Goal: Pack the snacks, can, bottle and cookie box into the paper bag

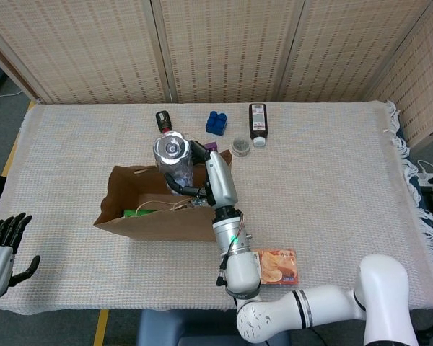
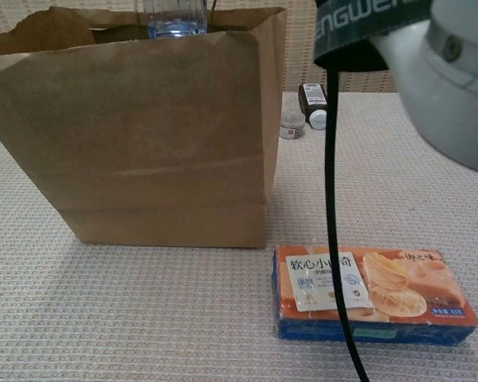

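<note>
**Bottle going into the bag, cookie box still waiting**

At the far left of the head view, the left hand (image 1: 1, 249) is hanging off the table's edge, fingers spread and holding nothing, well apart from the work.

Moving right, the paper bag (image 1: 162, 216) is standing open on the woven cloth (image 1: 332, 180), with a green packet and some crinkled wrappers lying inside it. The clear bottle (image 1: 173, 160) is hanging upright over the bag's back rim, and the right hand (image 1: 190, 173) is gripping it around the body, fingers wrapped from the side. From the chest view, only the bottle's lower part (image 2: 175, 17) is showing above the bag's front wall, so how deep it is sitting cannot be told.

Behind the bag, a small dark object (image 1: 163, 120), a blue block (image 1: 216, 122), a little round tin (image 1: 239, 145) and a dark bottle lying flat (image 1: 257, 120) are sitting near the table's back edge.

Further right and nearer the robot, the cookie box (image 2: 373, 293) is lying flat just beside the bag's corner, not yet packed.

The risks, as I judge them: the bottle is hovering close to the rear rim, so lowering it could catch the paper edge and fold or tip the light bag. Releasing too high could let it topple onto the snacks. The forearm is also crossing the bag's right wall and could drag it.
</note>
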`<state>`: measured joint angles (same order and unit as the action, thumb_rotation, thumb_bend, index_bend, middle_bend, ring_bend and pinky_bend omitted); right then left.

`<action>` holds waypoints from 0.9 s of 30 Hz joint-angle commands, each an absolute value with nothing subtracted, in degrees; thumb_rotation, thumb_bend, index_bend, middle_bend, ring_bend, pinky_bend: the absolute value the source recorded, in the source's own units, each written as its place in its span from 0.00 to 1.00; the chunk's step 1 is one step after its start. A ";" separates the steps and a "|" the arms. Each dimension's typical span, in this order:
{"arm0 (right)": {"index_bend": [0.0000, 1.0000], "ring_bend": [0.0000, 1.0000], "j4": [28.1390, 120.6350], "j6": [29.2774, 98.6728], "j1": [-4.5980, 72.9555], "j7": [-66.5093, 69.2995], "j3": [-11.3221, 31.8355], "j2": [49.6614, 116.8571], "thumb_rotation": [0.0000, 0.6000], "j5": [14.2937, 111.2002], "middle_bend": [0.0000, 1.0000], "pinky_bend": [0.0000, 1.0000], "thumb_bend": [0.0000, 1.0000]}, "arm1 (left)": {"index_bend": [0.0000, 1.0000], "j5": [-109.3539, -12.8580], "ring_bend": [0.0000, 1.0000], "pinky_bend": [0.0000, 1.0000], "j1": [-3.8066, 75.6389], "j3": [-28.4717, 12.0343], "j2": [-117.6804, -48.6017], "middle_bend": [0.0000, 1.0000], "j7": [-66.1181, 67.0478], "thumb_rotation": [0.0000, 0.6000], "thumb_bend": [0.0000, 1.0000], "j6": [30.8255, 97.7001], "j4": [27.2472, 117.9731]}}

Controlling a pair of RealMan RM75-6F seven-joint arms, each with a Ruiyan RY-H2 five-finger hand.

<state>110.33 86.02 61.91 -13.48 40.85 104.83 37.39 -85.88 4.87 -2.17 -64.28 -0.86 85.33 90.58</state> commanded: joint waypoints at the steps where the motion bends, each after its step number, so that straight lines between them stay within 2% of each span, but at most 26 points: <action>1: 0.26 0.31 111.69 83.45 61.33 -15.10 40.11 103.43 1.00 35.41 0.42 0.43 0.37 | 0.04 -85.88 0.00 0.00 4.86 -2.17 -64.29 0.00 -0.85 1.00 0.36 85.34 90.58; 3: 0.07 0.18 112.38 82.53 61.14 -16.09 40.19 102.52 1.00 34.28 0.29 0.30 0.32 | 0.04 -85.89 0.00 0.00 4.86 -2.17 -64.29 0.00 -0.82 1.00 0.36 85.36 90.59; 5: 0.00 0.10 112.82 82.35 60.92 -16.94 40.35 101.76 1.00 33.59 0.21 0.21 0.28 | 0.04 -85.87 0.00 0.00 4.84 -2.17 -64.32 0.00 -0.81 1.00 0.36 85.37 90.58; 7: 0.00 0.06 112.97 82.73 60.68 -17.21 40.43 101.44 1.00 33.61 0.16 0.17 0.26 | 0.04 -85.87 0.00 0.00 4.83 -2.18 -64.32 0.00 -0.75 1.00 0.36 85.39 90.59; 10: 0.00 0.04 113.52 82.85 60.11 -17.38 40.66 100.77 1.00 33.13 0.14 0.15 0.25 | 0.04 -85.85 0.00 0.00 4.83 -2.19 -64.33 0.00 -0.70 1.00 0.36 85.38 90.60; 19: 0.00 0.04 116.76 81.95 58.50 -16.67 41.48 98.36 1.00 32.19 0.13 0.13 0.24 | 0.04 -85.76 0.00 0.00 4.84 -2.24 -64.36 0.00 -0.35 1.00 0.36 85.36 90.74; 27: 0.00 0.04 125.02 82.37 55.08 -19.77 40.94 91.38 1.00 31.11 0.13 0.13 0.24 | 0.04 -85.70 0.00 0.00 4.73 -2.23 -64.35 0.00 -0.50 1.00 0.36 85.44 90.72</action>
